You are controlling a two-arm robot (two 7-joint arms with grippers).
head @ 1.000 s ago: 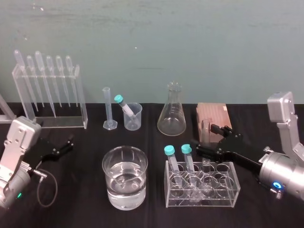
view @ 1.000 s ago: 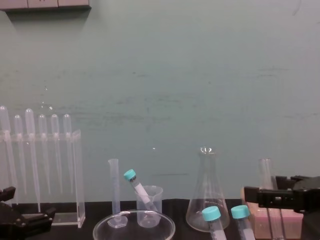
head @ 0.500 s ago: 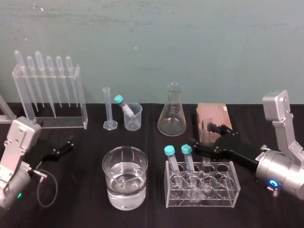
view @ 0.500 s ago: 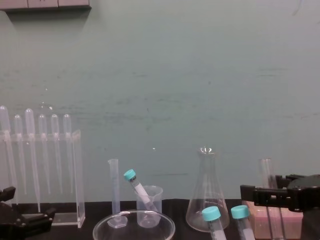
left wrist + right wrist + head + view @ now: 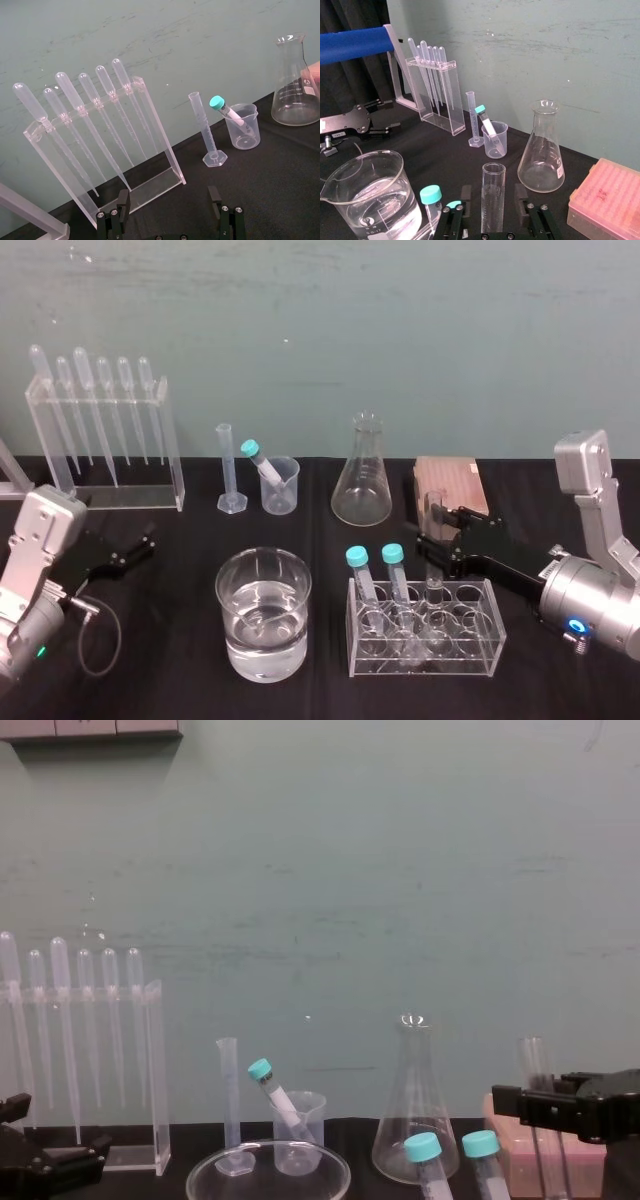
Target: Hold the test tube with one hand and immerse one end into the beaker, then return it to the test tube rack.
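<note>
Standing on the dark worktop (image 5: 180, 660) right of the water-filled beaker (image 5: 262, 615), the clear test tube rack (image 5: 425, 635) held the test tube (image 5: 493, 187) upright. The right end effector (image 5: 440, 530) straddled the tube, fingers spread. The left end effector (image 5: 130, 554) sat parked, fingers apart.

Wall (image 5: 420, 330) teal-green, faint pale scuffs. Tabletop (image 5: 170, 590) matte black. Test tube (image 5: 493, 175), beaker (image 5: 225, 600), test tube rack (image 5: 485, 640): all clear. Beaker has white printed marks, liquid colourless. Capped tubes (image 5: 357, 558): teal caps. Box (image 5: 607, 202) pink-salmon, translucent. Pipette stand (image 5: 172, 455) clear; pipettes (image 5: 104, 410) frosted whitish. R gripper (image 5: 492, 196) & L gripper (image 5: 168, 192) black. Arm housings (image 5: 45, 530) silver-grey; blue ring light (image 5: 580, 627) on R, green dot (image 5: 40, 650) on L. Padded bar (image 5: 355, 44) bright blue.
</note>
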